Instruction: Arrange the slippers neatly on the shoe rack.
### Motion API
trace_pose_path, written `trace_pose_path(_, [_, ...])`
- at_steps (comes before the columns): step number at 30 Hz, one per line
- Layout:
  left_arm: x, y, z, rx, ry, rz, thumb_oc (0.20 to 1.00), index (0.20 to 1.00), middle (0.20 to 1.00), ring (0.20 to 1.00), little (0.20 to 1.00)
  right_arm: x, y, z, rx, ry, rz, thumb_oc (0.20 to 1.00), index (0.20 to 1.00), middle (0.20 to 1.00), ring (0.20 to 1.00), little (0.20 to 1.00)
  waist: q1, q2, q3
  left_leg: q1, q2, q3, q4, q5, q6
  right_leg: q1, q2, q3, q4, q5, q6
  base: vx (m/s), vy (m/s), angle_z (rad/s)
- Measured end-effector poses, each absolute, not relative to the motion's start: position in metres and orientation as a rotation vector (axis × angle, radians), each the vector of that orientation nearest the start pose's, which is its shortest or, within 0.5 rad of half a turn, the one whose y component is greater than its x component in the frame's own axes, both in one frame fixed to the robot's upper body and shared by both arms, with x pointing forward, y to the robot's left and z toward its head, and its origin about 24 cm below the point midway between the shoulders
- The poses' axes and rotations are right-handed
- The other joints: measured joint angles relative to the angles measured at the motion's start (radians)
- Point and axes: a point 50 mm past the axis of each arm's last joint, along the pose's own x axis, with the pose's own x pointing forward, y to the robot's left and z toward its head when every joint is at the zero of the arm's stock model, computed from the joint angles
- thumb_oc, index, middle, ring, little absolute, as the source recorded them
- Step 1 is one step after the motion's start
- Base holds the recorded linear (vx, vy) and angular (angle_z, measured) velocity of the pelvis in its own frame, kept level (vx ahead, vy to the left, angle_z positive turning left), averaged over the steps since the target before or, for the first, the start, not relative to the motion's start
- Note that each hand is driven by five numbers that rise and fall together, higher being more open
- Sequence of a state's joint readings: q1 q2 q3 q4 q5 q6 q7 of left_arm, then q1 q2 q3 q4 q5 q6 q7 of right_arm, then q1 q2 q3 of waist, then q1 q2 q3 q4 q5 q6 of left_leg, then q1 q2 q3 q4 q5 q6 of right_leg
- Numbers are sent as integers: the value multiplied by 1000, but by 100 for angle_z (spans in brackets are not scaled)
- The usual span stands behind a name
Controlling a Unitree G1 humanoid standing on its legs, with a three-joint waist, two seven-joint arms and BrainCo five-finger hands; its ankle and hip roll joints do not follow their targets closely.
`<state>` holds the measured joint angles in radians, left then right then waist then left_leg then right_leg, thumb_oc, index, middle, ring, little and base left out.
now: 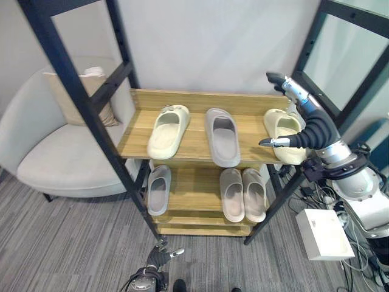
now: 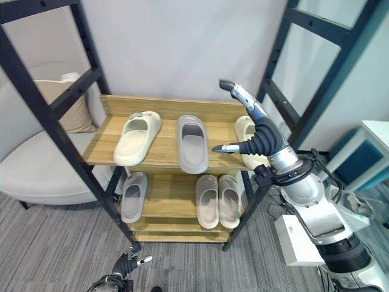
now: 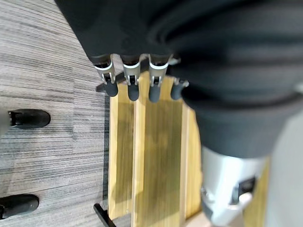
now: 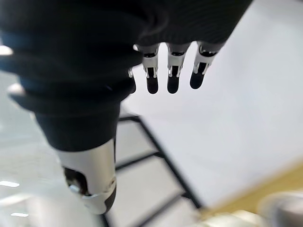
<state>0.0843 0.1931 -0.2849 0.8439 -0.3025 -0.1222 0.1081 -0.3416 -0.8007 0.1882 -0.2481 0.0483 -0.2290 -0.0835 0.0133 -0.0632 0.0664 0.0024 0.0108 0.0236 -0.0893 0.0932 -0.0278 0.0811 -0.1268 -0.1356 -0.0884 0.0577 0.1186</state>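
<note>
Left hand (image 1: 163,257): hangs low by the floor in front of the shoe rack (image 1: 188,143), well below and apart from every slipper. Its wrist view shows the fingers (image 3: 132,80) straight and relaxed, holding nothing, above the rack's bottom boards.

Top shelf, running toward the right hand: a cream slipper (image 1: 168,131), then a grey slipper (image 1: 222,136), both well apart from that hand. Last is the second cream slipper (image 1: 282,134), at the shelf's end and directly under the right hand (image 1: 307,125).

Right hand: fingers extended and spread, thumb out toward the grey slipper, nothing gripped. Contact with the cream slipper beneath cannot be confirmed. This hand is by far the nearer to the top row.

Key relation: the end cream slipper lies just below the right palm, its long axis running front to back across the shelf, slightly angled, and apart from its mate with the grey slipper between.

Lower shelf, below the right hand: one grey slipper (image 1: 159,189) alone, then a pale pair (image 1: 242,193) side by side.

Appearance: moulded foam slides, smooth, closed-toed; likely light and slightly yielding.
</note>
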Motion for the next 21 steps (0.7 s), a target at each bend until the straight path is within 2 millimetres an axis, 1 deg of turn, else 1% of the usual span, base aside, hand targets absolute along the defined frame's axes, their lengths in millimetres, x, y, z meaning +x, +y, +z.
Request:
trace_pose_path(1, [138, 183, -135, 55, 838, 68, 1000, 1000, 1000, 1000, 1000, 276, -180, 209, -741, -716, 229, 1000, 1000, 1000, 1000, 1000, 7, -3, 2, -2, -1, -8, 0, 6, 5, 1, 1, -5, 0, 0, 0, 5, 10, 15])
trace_pose_path(2, [138, 185, -135, 65, 840, 64, 1000, 1000, 1000, 1000, 1000, 293, -185, 197, -791, -649, 180, 1000, 1000, 1000, 1000, 1000, 23, -7, 4, -4, 0, -14, 0, 7, 3, 2, 1, -7, 0, -1, 1, 11, 12, 15])
trace_pose_path(3, [139, 186, -134, 68, 836, 63, 1000, 1000, 1000, 1000, 1000, 302, -190, 187, -827, -590, 145, 1000, 1000, 1000, 1000, 1000, 37, -15, 7, -7, 0, -16, -1, 7, 2, 2, 1, -10, 0, -1, 1, 10, 11, 16])
trace_pose_path(5, [139, 187, -134, 73, 834, 63, 1000, 1000, 1000, 1000, 1000, 312, -203, 179, -898, -517, 77, 1000, 1000, 1000, 1000, 1000, 64, -18, 18, -20, -2, -25, 0, 7, -1, -2, -1, -27, 0, -2, 2, 13, 23, 21])
trace_pose_path(6, [138, 188, -134, 74, 836, 64, 1000, 1000, 1000, 1000, 1000, 313, -203, 178, -900, -513, 74, 1000, 1000, 1000, 1000, 1000, 67, -17, 19, -20, -3, -26, 0, 7, 0, -2, -1, -28, 0, -2, 2, 33, 42, 16])
trace_pose_path(8, [128, 197, -136, 81, 862, 89, 1000, 1000, 1000, 1000, 1000, 329, -203, 168, -890, -456, 22, 1000, 1000, 1000, 1000, 1000, 93, -22, 31, -21, -5, -41, -1, 8, 0, 2, -2, -36, 0, -5, 4, 30, 36, 8])
trace_pose_path(9, [130, 199, -136, 82, 858, 93, 1000, 1000, 1000, 1000, 1000, 334, -202, 166, -890, -440, 15, 1000, 1000, 1000, 1000, 1000, 94, -23, 38, -20, -5, -41, 0, 7, 0, 1, -2, -35, 0, -5, 3, 12, 34, 7])
trace_pose_path(10, [131, 201, -135, 79, 855, 100, 1000, 1000, 1000, 1000, 1000, 338, -204, 164, -899, -417, 6, 1000, 1000, 1000, 1000, 1000, 104, -23, 52, -24, -5, -43, 0, 7, 2, -1, -2, -37, 0, -4, 3, 0, 0, 0])
trace_pose_path(12, [132, 203, -134, 72, 850, 110, 1000, 1000, 1000, 1000, 1000, 342, -206, 158, -919, -390, -6, 1000, 1000, 1000, 1000, 1000, 118, -23, 63, -26, -7, -44, 0, 7, 2, -2, -3, -39, 0, -4, 3, 2, 11, 2])
trace_pose_path(13, [133, 203, -134, 74, 847, 110, 1000, 1000, 1000, 1000, 1000, 345, -206, 157, -938, -375, -10, 1000, 1000, 1000, 1000, 1000, 117, -23, 67, -27, -7, -45, 0, 7, 2, -3, -3, -40, 0, -4, 4, 0, 26, 5])
trace_pose_path(14, [133, 204, -134, 74, 848, 112, 1000, 1000, 1000, 1000, 1000, 347, -206, 157, -936, -367, -16, 1000, 1000, 1000, 1000, 1000, 131, -20, 69, -36, -7, -47, 0, 10, 1, -8, -4, -46, 0, -5, 4, 4, 35, 1])
trace_pose_path(15, [134, 205, -133, 76, 845, 115, 1000, 1000, 1000, 1000, 1000, 353, -205, 157, -937, -359, -26, 1000, 1000, 1000, 1000, 1000, 127, -22, 71, -41, -7, -47, 4, 14, 1, -16, -2, -50, 0, -4, 4, -2, 29, 7])
trace_pose_path(17, [137, 204, -133, 78, 838, 110, 1000, 1000, 1000, 1000, 1000, 357, -208, 158, -940, -345, -45, 1000, 1000, 1000, 1000, 1000, 130, -22, 74, -55, -8, -58, 6, 22, 7, -25, -1, -56, 0, 0, -3, -6, 28, 14])
trace_pose_path(19, [138, 204, -132, 79, 834, 110, 1000, 1000, 1000, 1000, 1000, 362, -207, 158, -947, -333, -50, 1000, 1000, 1000, 1000, 1000, 137, -22, 80, -57, -10, -65, 6, 22, 7, -25, 0, -59, 0, 3, -7, -10, 18, 7])
trace_pose_path(20, [139, 204, -132, 80, 830, 111, 1000, 1000, 1000, 1000, 1000, 366, -203, 164, -957, -352, -46, 1000, 1000, 1000, 1000, 1000, 140, -21, 86, -59, -11, -66, 6, 22, 7, -27, -1, -60, 0, 3, -7, 0, 0, 0])
trace_pose_path(21, [140, 205, -131, 83, 828, 114, 1000, 1000, 1000, 1000, 1000, 369, -201, 168, -962, -359, -52, 815, 815, 815, 815, 815, 140, -21, 89, -60, -11, -66, 6, 22, 7, -29, 0, -59, 0, 3, -7, -14, 21, 3])
